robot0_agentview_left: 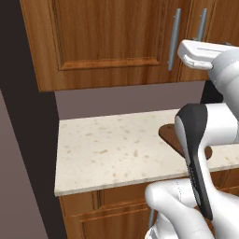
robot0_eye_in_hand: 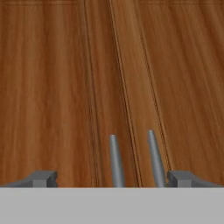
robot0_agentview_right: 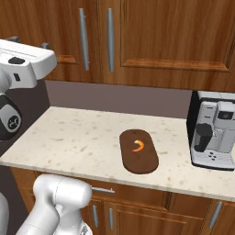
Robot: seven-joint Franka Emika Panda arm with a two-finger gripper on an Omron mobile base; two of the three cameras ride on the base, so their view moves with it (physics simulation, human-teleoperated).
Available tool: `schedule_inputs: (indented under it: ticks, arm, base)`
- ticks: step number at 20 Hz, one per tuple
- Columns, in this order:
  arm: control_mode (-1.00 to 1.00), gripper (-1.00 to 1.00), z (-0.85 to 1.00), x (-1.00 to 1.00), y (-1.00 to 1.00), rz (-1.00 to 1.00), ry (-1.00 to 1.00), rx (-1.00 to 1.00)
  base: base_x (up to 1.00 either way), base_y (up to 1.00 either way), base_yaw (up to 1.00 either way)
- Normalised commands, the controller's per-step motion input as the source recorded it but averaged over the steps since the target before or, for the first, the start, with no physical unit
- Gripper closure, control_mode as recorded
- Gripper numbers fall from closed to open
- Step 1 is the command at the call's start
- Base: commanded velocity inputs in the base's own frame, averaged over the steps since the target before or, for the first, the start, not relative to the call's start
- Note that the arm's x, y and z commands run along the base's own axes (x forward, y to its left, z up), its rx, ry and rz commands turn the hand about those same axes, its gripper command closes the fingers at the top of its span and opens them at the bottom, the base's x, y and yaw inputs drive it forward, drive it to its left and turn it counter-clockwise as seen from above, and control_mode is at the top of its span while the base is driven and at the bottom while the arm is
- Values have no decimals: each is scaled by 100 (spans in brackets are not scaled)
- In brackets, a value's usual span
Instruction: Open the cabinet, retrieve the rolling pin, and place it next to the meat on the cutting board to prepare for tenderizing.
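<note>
Above the speckled cream stone bench [robot0_agentview_right: 69, 142], the large upper wall cabinet of reddish-brown wood [robot0_agentview_left: 107, 42] hangs with its raised-panel door shut. Its long vertical silver bar handle [robot0_agentview_left: 174, 39] stands at the door's right edge in the left base view, just beside the matching handle of the neighbouring wall cabinet [robot0_agentview_left: 201, 24].

The hand view looks straight at the wood grain of the two doors and the seam between them. The two silver handles rise near the lower edge of that view, between the fingertips [robot0_eye_in_hand: 43, 178] of the claw [robot0_eye_in_hand: 111, 180]. The claw's jaws stand spread wide and hold nothing; both tips are apart from the handles. In both base views the white hand is raised to the level of the cabinet doors, near the handles.

On the bench, the dark brown elongated oval wooden cutting board [robot0_agentview_right: 138, 151] lies flat near the front edge. The tiny curved orange piece of meat [robot0_agentview_right: 139, 146] rests on the board's upper half. A silver and black coffee machine [robot0_agentview_right: 214, 131] stands on the bench to the right of the board, well apart from it, against the grey-mauve back wall [robot0_agentview_right: 119, 98]. Reddish-brown lower cabinets [robot0_agentview_right: 137, 211] sit beneath the bench.
</note>
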Motion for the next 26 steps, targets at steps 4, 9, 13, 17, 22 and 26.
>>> schedule_inputs:
  ticks: [4, 9, 13, 17, 22, 26]
  arm:
    - [-100, -100, 0, 0, 1, 0, 0, 0]
    - [-100, -100, 0, 0, 0, 0, 0, 0]
    - [-100, -100, 0, 0, 0, 0, 0, 0]
    - [-100, -100, 0, 0, -5, 0, 0, 0]
    - [-100, -100, 0, 0, -14, 0, 0, 1]
    - [-100, -100, 0, 0, -15, 0, 0, 1]
  base:
    - [0, 0, 0]
    - [0, 0, 0]
    - [0, 0, 0]
    - [0, 0, 0]
    - [0, 0, 0]
    - [0, 0, 0]
